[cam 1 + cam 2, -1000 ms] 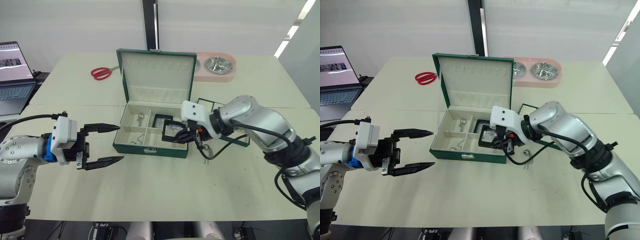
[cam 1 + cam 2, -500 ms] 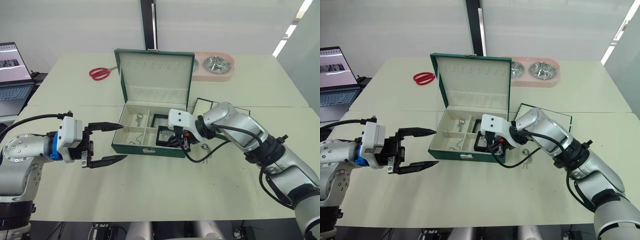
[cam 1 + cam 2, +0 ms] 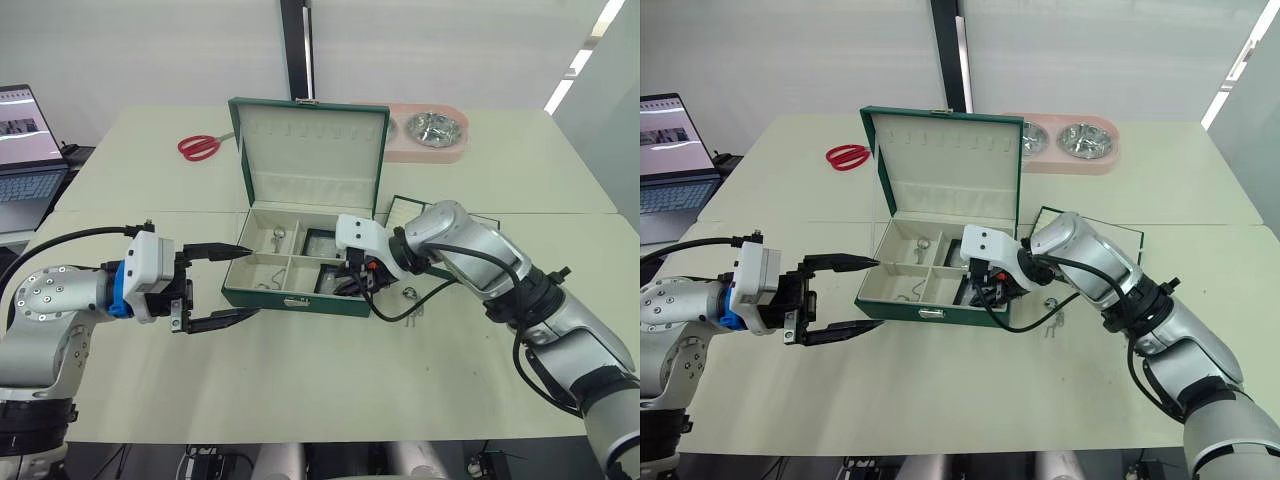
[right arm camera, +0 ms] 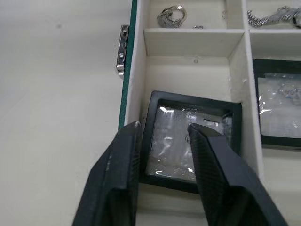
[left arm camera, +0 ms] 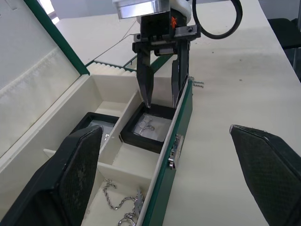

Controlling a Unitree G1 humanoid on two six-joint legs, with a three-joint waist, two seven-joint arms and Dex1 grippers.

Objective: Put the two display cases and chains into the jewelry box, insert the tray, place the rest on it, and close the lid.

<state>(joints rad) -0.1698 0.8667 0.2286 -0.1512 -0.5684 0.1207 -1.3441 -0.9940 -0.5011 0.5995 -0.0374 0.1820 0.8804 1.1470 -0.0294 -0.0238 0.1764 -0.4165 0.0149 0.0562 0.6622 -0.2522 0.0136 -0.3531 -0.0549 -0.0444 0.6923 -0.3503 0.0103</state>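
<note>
The jewelry box point(image 3: 300, 298) stands open with its lid point(image 3: 310, 150) upright. One display case point(image 5: 97, 125) lies in the back right compartment. The other display case point(image 4: 188, 136) lies in the front right compartment. My right gripper point(image 5: 161, 104) hangs open just above this case, one finger over the box's front wall. Chains point(image 4: 171, 16) lie in the left compartments, and another chain point(image 3: 1052, 322) lies on the table right of the box. The tray point(image 3: 1120, 232) sits behind my right arm. My left gripper point(image 3: 250, 282) is open at the box's front left corner, holding nothing.
Red scissors point(image 3: 203, 146) lie at the back left of the table. A pink double bowl point(image 3: 430, 132) sits behind the lid. A laptop point(image 3: 25, 150) stands at the far left. Open table stretches in front of the box.
My right gripper lowered the second display case into the front right compartment and let go of it. My left gripper moved right, closer to the box.
</note>
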